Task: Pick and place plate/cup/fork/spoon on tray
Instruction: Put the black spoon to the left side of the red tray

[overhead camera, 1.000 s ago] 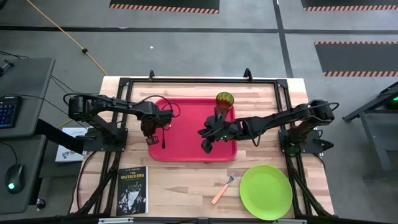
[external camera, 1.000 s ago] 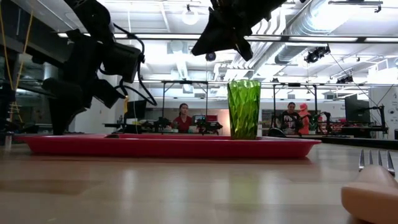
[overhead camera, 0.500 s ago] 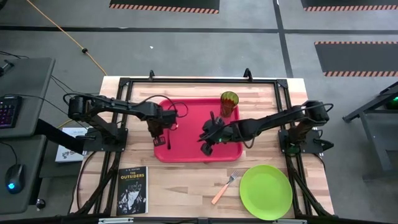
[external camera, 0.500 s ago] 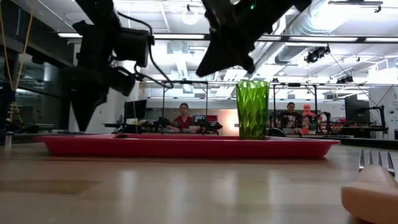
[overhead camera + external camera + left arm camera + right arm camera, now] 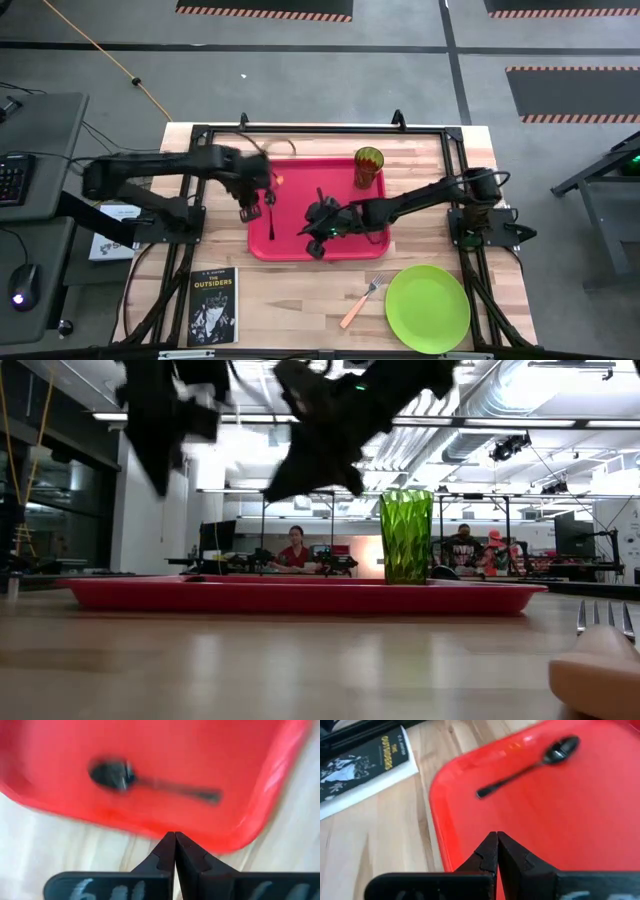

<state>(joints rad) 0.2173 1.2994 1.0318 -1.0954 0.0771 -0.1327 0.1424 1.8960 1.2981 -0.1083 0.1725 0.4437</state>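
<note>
On the red tray (image 5: pixel 300 240), near its left edge, the spoon (image 5: pixel 271 215) lies flat with its long axis running front to back across the tabletop (image 5: pixel 290 300); which end carries the bowl is hard to read from above, though both wrist views show a round dark bowl and a thin straight handle. The cup (image 5: pixel 367 166) stands upright at the tray's far right corner. Still off the tray, the fork (image 5: pixel 361 301) lies on the bare wood in front of it, tines aimed toward the tray and away to the right, orange handle trailing toward the near edge, and the plate (image 5: pixel 428 308) sits just beside it on the right. The left gripper (image 5: pixel 246 212) hovers at the tray's left rim, just beside the spoon, its fingers (image 5: pixel 172 855) pressed together and empty; the right gripper (image 5: pixel 316 243) hangs over the tray's front middle, fingers (image 5: pixel 495 852) likewise closed on nothing. The fork looks light and stiff, and low enough that a pinch across the thicker handle seems the surest hold. The plate is probably light, rigid and slick, lying flat, so its rim is likely the only purchase, and it may slide before it lifts.
</note>
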